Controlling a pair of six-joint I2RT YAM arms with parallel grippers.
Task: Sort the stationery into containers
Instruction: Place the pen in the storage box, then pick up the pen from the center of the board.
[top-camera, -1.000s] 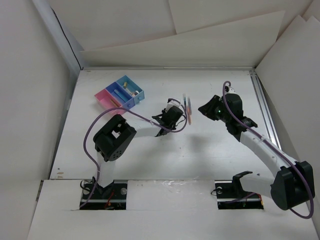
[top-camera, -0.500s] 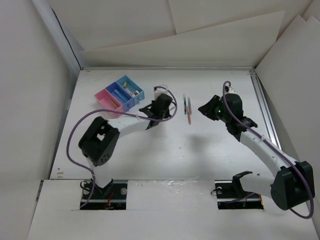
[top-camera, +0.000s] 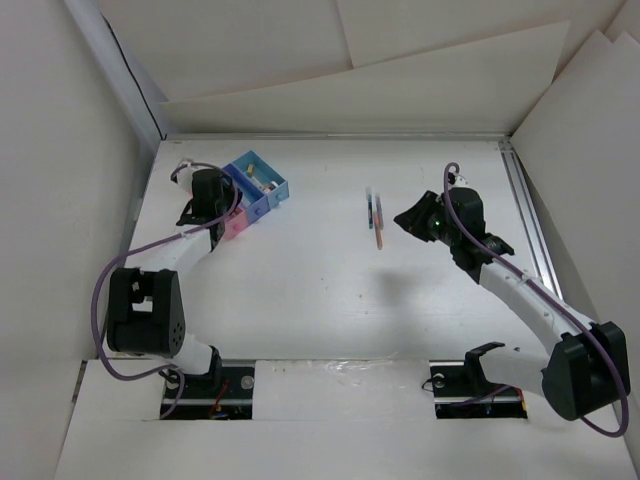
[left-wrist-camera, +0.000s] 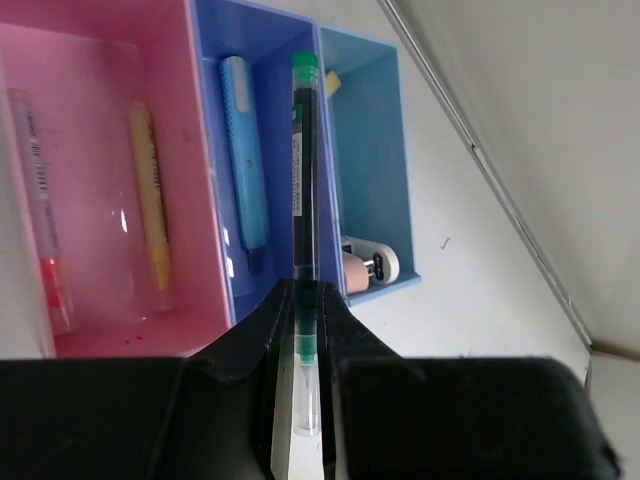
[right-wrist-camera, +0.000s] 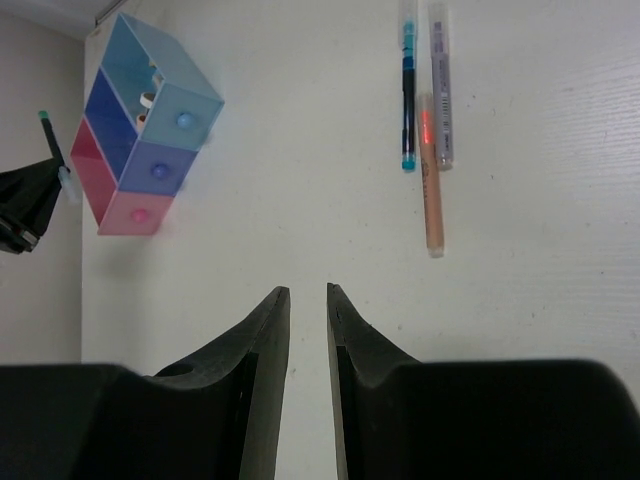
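My left gripper (top-camera: 205, 196) is shut on a green-capped dark pen (left-wrist-camera: 303, 180) and holds it above the joined containers (top-camera: 255, 185). In the left wrist view the pen lies along the wall between the dark blue bin (left-wrist-camera: 275, 130) and the light blue bin (left-wrist-camera: 365, 150). The pink bin (left-wrist-camera: 100, 120) holds a clear pen and a yellow pen. The dark blue bin holds a light blue pen (left-wrist-camera: 243, 150). Whitish stubby pieces (left-wrist-camera: 368, 266) lie in the light blue bin. My right gripper (right-wrist-camera: 308, 290) is empty, its jaws a narrow gap apart, above bare table.
Three pens lie together mid-table (top-camera: 376, 215): a blue one (right-wrist-camera: 408, 90), a grey one (right-wrist-camera: 440, 85) and an orange one (right-wrist-camera: 430, 190), just left of my right gripper. White walls enclose the table.
My left arm has swung from the table's middle to the far left, carrying the pen over the bins. The right arm has not moved.
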